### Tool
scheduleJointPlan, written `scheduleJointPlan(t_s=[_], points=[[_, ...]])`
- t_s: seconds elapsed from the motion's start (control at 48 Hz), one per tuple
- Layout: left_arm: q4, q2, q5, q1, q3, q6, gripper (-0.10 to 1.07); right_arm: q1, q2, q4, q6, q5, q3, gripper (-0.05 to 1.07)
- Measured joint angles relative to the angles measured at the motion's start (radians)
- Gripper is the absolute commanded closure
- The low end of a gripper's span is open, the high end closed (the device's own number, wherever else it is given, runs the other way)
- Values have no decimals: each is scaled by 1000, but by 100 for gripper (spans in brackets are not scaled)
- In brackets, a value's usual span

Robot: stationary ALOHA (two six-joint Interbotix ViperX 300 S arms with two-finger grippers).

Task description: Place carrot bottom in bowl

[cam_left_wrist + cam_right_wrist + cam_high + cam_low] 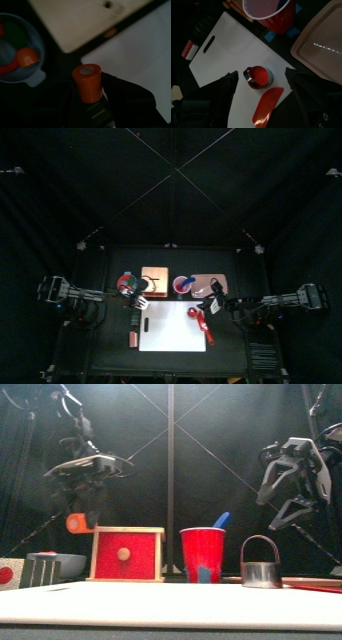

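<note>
The left wrist view shows best what the left gripper [90, 102] has. Its jaws stand wide and hold the carrot bottom [88, 82], a stubby orange chunk with its pale cut end showing. The same view looks into the bowl [32, 75] off to one side of the chunk. An orange piece [27, 56] and some red and green bits lie in it. The carrot bottom is not in the bowl.

The front view shows that the chunk hangs in the air, well above the table. It also shows a red cup [203, 554], a wooden box with a red face [127, 554] and a small metal cup [261, 564].

The right wrist view shows the right gripper [261, 80] with its jaws wide apart and holding nothing. Below it, a small round red thing [258, 76] and a long red piece [268, 107] lie on the white cutting board [231, 45].
</note>
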Motion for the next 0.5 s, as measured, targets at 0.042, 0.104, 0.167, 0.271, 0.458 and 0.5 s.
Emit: scheduleJointPlan(t_s=[0.042, 0.104, 0.167, 0.271, 0.458, 0.5], points=[[11, -40, -9, 37, 43, 0, 20, -3, 0, 0, 0, 0, 2, 0], [31, -84, -31, 86, 95, -5, 20, -9, -2, 5, 0, 0, 0, 0], [60, -124, -71, 147, 143, 2, 20, -14, -2, 11, 0, 0, 0, 0], [115, -160, -161, 259, 207, 2, 19, -17, -2, 18, 0, 0, 2, 0], [195, -153, -393, 436, 302, 11, 16, -17, -3, 35, 0, 0, -5, 0], [199, -150, -433, 454, 316, 6, 13, -17, -3, 40, 0, 2, -8, 0]])
